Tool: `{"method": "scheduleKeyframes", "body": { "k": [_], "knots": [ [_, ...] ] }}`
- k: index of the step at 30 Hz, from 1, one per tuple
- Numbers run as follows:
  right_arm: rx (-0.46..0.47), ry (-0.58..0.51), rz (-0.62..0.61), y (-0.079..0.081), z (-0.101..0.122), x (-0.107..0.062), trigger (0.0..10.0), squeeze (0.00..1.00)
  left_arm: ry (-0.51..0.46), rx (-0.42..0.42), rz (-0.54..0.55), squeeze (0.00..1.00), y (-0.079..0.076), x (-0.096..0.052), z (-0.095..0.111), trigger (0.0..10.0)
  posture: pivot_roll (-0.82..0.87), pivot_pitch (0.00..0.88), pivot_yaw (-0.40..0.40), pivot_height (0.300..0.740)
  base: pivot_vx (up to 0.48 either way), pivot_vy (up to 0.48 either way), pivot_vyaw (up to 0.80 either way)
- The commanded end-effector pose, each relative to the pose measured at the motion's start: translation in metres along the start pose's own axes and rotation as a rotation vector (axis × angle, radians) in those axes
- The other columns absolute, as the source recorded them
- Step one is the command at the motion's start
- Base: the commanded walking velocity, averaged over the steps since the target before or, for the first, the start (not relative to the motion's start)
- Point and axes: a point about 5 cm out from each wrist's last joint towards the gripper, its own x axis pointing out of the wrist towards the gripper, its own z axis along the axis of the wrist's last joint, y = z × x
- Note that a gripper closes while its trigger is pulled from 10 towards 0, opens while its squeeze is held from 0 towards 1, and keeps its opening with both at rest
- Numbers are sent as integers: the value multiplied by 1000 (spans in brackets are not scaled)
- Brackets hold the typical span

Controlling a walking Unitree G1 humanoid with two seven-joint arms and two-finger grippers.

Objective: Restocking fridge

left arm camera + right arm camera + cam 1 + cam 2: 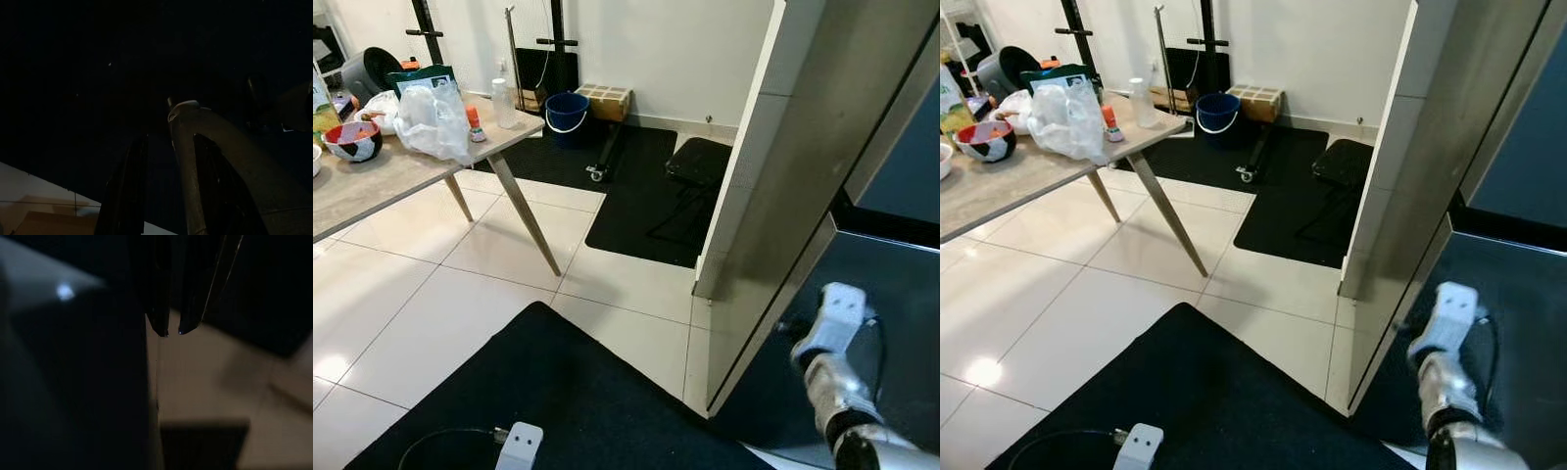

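A kitchen scene seen from the robot's head, looking forward and down across a white tiled floor (pixel 440 304).

At the far left stands a counter (pixel 382 181) with a pale stone-look top and slanted wooden legs. On it, from left to right: a red, white and black patterned bowl (pixel 352 140), a crumpled white plastic bag (pixel 433 119) with a dark green packet (pixel 419 75) behind it, a small orange-capped bottle (pixel 473 122), and a clear plastic bottle (pixel 502 102) near the counter's far corner.

Beyond the counter, by the white back wall, a blue bucket (pixel 567 113) sits on a black floor mat (pixel 636 191), just beside a tan cardboard box (pixel 604 101). Further right on that mat is a low black stool (pixel 698 162).

At the bottom of the view a second black mat (pixel 558 401) lies under the robot, and a white part of the left arm with a thin cable (pixel 519 446) shows at the lower edge. The left wrist view is very dark; the left tool (pixel 161 196) shows two black fingers held slightly apart, with nothing between them.

On the right rises the fridge (pixel 803 176), its doors shut and its tall grey side in view, with a dark glossy panel to its right. The silver right arm (pixel 837 377) reaches up in front of that panel, close to the grey side's edge. In the dim right wrist view, the right tool (pixel 173 330) has its two black fingertips almost together, gripping nothing, hanging beside a dark vertical edge over a pale surface.
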Motion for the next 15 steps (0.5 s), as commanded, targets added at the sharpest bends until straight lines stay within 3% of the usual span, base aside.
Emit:
{"method": "scheduleKeyframes", "body": {
  "k": [1, 4, 7, 9, 15],
  "knots": [
    [-64, 140, -6, 1, -35, -9, 10000, 0, 17, 17, 10, 0, 5, -1, -4, 10000, 52, 0, -27, 740, 0, 0, 0],
    [-99, 198, -2, 2, -52, -15, 10000, 0, 18, 17, 11, 0, 5, -2, -4, 10000, 56, 0, -27, 740, 0, 0, 0],
    [-174, 379, 28, 7, -103, -38, 10000, 0, 15, 11, 24, 0, 9, -2, -4, 10000, 76, 0, -31, 740, 0, 0, 0],
    [-200, 455, 32, 7, -123, -49, 10000, 0, 12, 6, 33, 0, 11, -2, -3, 10000, 84, 0, -33, 740, 0, 0, 0],
    [-236, 540, 31, 5, -145, -64, 10000, 0, 14, -2, 42, 0, 13, -3, -5, 10000, 94, 0, -28, 740, 0, 0, 0]
  ]
}}
